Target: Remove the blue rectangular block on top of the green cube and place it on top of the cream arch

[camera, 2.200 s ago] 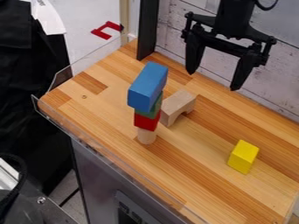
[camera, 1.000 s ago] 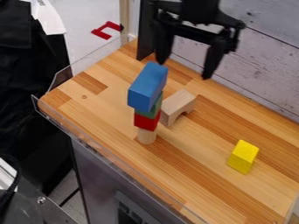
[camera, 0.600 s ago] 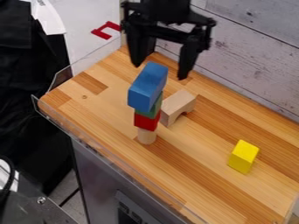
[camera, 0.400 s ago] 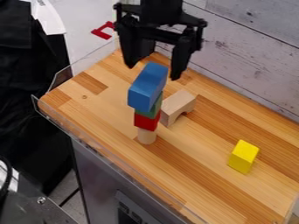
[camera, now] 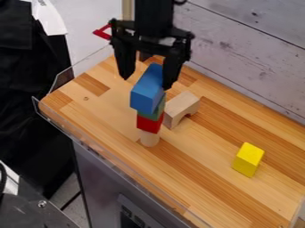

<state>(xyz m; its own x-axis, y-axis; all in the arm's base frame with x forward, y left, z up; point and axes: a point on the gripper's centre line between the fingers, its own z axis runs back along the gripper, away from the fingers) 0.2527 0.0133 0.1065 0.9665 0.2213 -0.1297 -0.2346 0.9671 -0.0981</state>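
Nearest, a grey metal front is standing below the wooden tabletop, and a clear guard is running along the tabletop's edge. A yellow block is sitting over to the right, well apart from the stack. At the stack's foot, a pale cylinder is standing upright, bearing a red block; above that, a green cube is holding up the blue block, which is jutting out past it. Just beside the stack, to its right and a little farther back, the cream arch is standing on its legs. My gripper is hanging over the far end of the blue block, fingers spread wide and pointing down, gripping nothing. My right-hand finger in view is overlapping the block's edge; whether they are touching, I cannot tell. Farthest, a pale plank wall is rising behind the tabletop.
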